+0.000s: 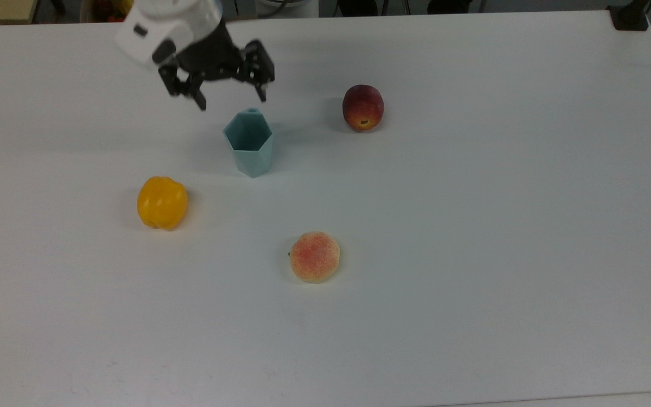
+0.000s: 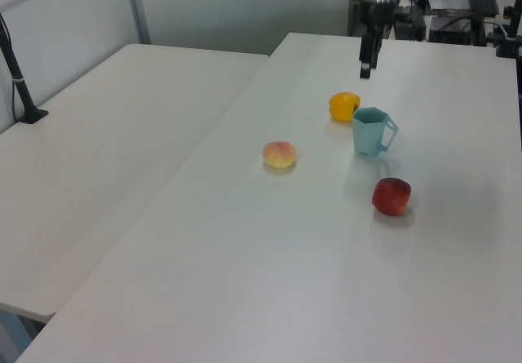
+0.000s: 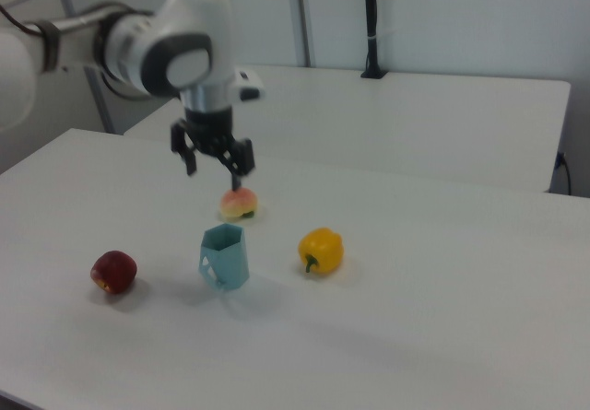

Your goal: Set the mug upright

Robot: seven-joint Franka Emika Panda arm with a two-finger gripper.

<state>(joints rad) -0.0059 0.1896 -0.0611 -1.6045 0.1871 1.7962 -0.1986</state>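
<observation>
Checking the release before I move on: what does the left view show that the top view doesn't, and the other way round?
Left view: the mug's handle sticking out toward the left view's right, and a second white table alongside.

Top view: straight down into the mug's empty hexagonal opening, and both fingers of the gripper spread apart.

Both: the mug standing upright on the table with the gripper above it and clear of it, plus the yellow pepper, the peach and the red apple, none touching the mug.
</observation>
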